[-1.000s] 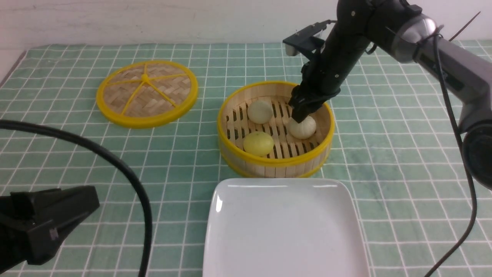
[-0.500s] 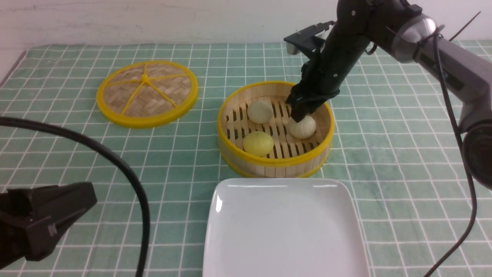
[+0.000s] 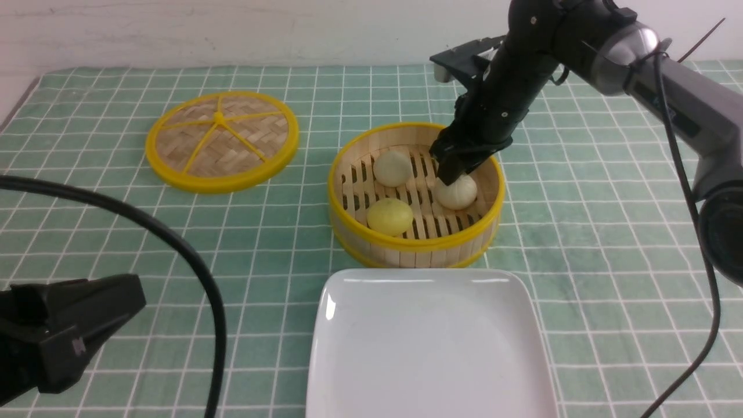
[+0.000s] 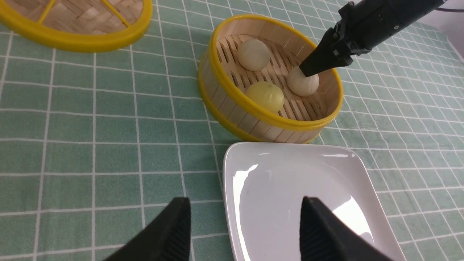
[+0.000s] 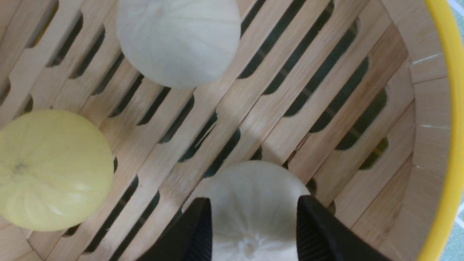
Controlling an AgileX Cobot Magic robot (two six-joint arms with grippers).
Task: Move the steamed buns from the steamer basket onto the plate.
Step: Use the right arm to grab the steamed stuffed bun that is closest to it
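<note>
Because basket (image 3: 415, 247) wall is blocking sideways reach, right gripper (image 3: 451, 174) is reaching for white bun (image 3: 460, 194) from above (centre-right); left gripper (image 4: 244, 204) is hovering lower left, jaws spread.

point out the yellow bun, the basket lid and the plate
yellow bun (image 3: 390, 216), front view, top of its dome
lid (image 3: 219, 118), front view, hub where the yellow spokes meet
plate (image 3: 429, 348), front view, bare centre

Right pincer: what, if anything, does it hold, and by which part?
The right pincer holds nothing yet; its fingers are at the top of the off-white bun, inside the steamer basket.
</note>
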